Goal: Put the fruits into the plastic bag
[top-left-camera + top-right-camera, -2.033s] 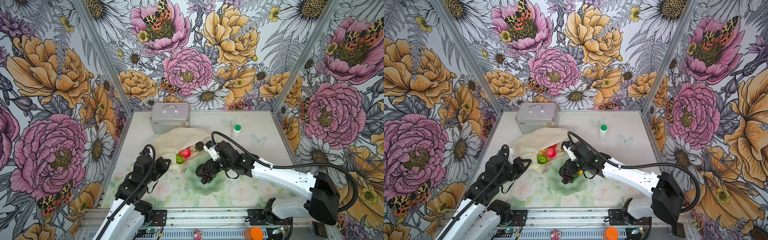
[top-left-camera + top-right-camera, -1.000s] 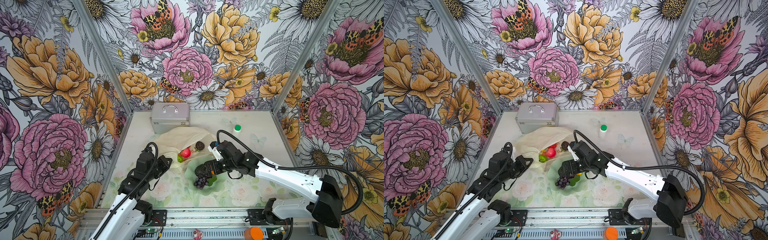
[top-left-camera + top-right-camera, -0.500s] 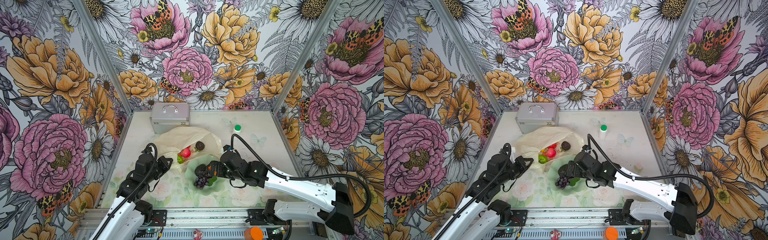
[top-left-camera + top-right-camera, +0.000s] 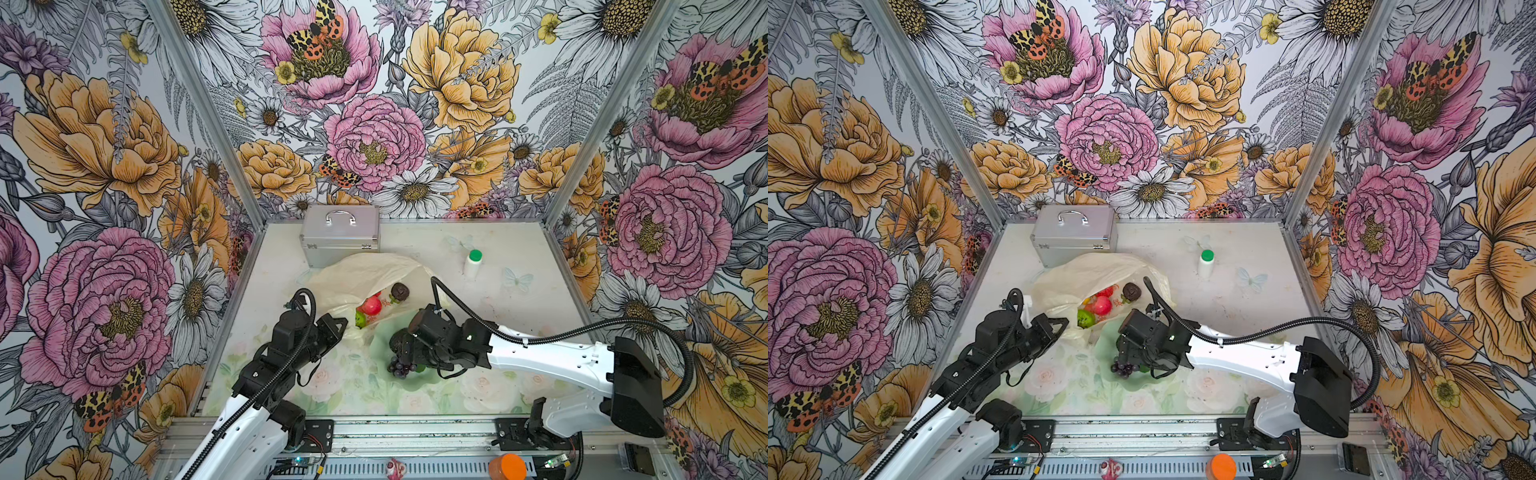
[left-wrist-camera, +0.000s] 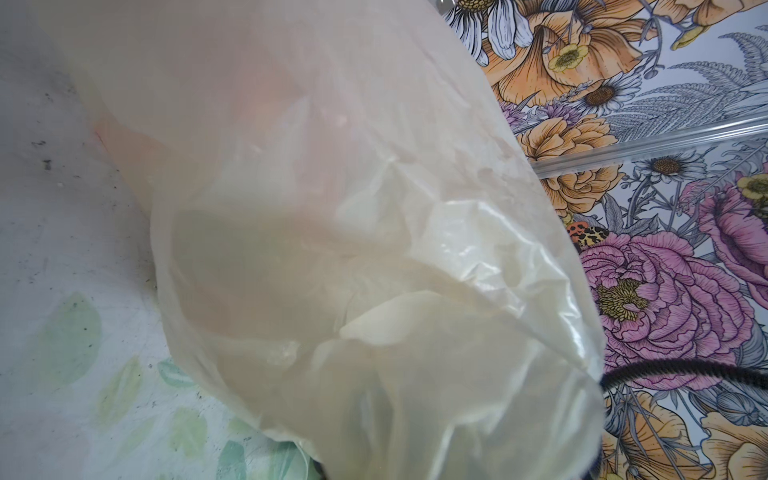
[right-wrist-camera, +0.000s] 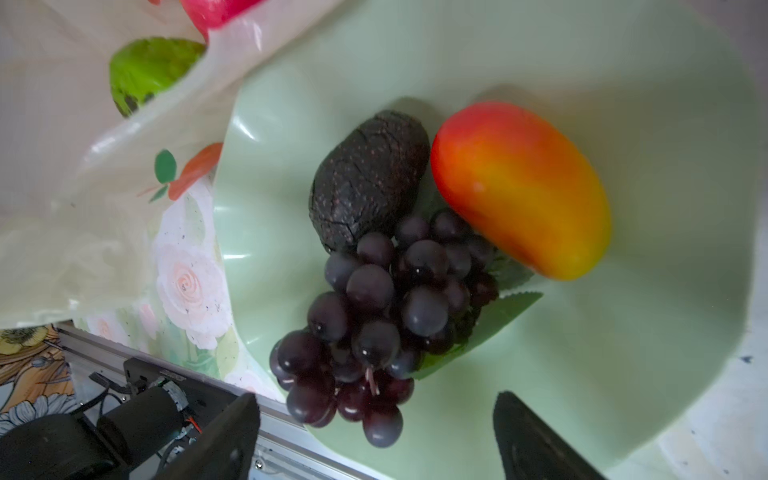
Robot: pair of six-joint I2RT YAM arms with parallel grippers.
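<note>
Left end effector (image 4: 338, 326) is clamped on the bag's (image 4: 361, 274) near edge. Right end effector (image 6: 376, 409), jaws apart, hovers over grapes (image 6: 374, 307), avocado (image 6: 365, 178) and mango (image 6: 519, 187) in the bowl (image 6: 623, 83), near-right of the bag.

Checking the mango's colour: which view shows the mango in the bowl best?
The right wrist view: the mango lies unobstructed in the green bowl. In both top views the right arm covers it; the left wrist view shows the plastic bag, no mango.
</note>
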